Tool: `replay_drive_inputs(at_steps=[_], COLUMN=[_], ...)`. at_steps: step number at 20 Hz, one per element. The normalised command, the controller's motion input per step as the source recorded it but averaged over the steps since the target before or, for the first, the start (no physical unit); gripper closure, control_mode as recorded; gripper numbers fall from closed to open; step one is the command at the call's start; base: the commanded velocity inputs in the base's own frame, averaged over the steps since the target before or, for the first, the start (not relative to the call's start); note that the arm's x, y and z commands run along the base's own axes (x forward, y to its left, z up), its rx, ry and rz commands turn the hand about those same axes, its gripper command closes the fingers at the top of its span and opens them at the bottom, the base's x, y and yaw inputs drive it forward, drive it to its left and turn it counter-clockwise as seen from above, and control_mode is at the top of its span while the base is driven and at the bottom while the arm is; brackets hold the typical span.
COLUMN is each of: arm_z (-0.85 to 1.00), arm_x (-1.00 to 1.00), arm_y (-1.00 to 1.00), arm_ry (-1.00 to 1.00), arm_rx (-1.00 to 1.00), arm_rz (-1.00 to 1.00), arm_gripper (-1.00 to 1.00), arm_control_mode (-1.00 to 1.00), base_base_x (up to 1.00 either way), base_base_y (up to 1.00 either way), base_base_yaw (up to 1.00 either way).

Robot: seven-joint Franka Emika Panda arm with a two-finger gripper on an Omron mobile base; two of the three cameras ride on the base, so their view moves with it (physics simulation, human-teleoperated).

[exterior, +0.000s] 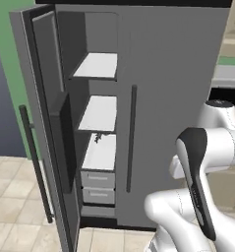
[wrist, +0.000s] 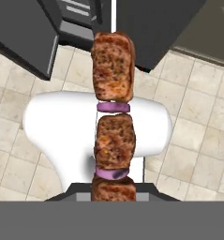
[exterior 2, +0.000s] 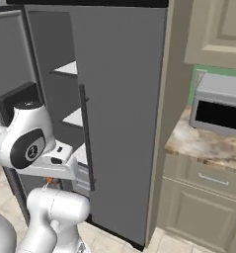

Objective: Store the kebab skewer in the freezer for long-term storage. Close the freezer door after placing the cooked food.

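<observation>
Pincer pinching the kebab skewer [wrist: 113, 117] by its near end, stick running away from my hand over the floor tiles, outside the freezer [exterior: 100, 123]. Freezer door [exterior: 45, 123] is swung open. Risks: the long overhang clips a shelf [exterior: 102, 113] edge going in, or the chunks slide off if I tilt.

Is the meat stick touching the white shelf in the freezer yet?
Apart. In the hand view the brown-chunked kebab skewer hangs over beige floor tiles, outside the grey freezer.
</observation>
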Motion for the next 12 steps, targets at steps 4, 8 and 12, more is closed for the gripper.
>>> replay_drive_inputs(at_steps=[4,8,12], arm_z=[0.00,0.00,0.00], arm_x=[0.00,0.00,0.00], arm_y=[0.00,0.00,0.00], arm_ry=[0.00,0.00,0.00], arm_rx=[0.00,0.00,0.00], arm_rz=[0.00,0.00,0.00], arm_gripper=[1.00,1.00,1.00], arm_control_mode=[1.00,1.00,1.00], base_base_x=[0.09,0.15,0.21], base_base_y=[0.32,0.03,0.11], base_base_yaw=[0.34,0.29,0.25])
